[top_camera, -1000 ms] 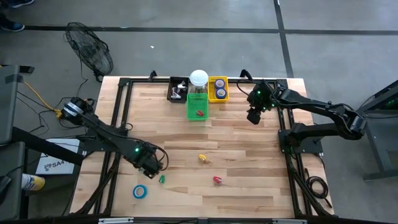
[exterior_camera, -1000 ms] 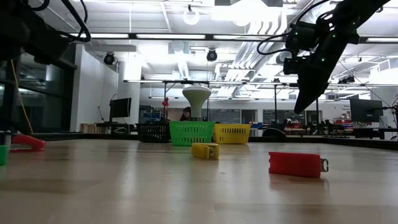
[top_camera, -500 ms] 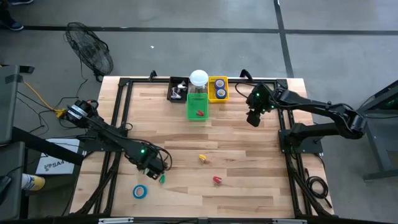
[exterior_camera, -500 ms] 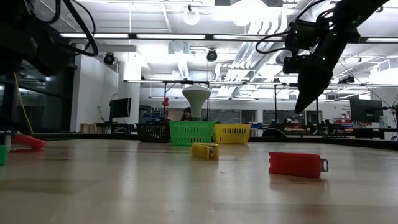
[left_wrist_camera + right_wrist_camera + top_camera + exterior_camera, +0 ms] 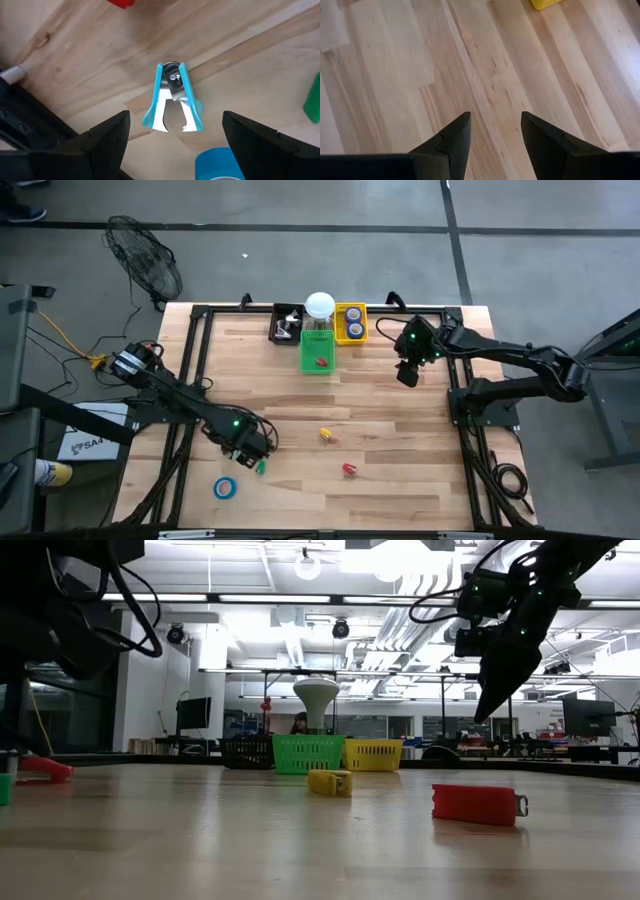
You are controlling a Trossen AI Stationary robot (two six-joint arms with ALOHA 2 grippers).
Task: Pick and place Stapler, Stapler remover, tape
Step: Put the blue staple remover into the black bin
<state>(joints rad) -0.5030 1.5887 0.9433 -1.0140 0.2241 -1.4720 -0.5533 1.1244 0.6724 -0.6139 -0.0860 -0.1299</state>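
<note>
In the left wrist view a blue stapler remover (image 5: 172, 97) lies flat on the wood, its jaws toward the camera. My left gripper (image 5: 175, 132) hangs open above it, one finger on each side, touching nothing. In the high view the left gripper (image 5: 250, 446) hides the remover. A blue tape roll (image 5: 225, 487) lies near the front edge. A yellow stapler (image 5: 327, 435) and a red stapler (image 5: 349, 469) lie mid-table. My right gripper (image 5: 405, 372) hangs open over bare wood at the back right.
A black basket (image 5: 287, 325), a green basket (image 5: 317, 352) and a yellow basket (image 5: 350, 323) holding blue tape rolls stand at the far edge, with a white jar (image 5: 319, 305) behind. A small green thing (image 5: 260, 467) lies beside the left gripper.
My left gripper has come down toward the table and a little toward the right edge, staying open. Nothing on the table has moved.
</note>
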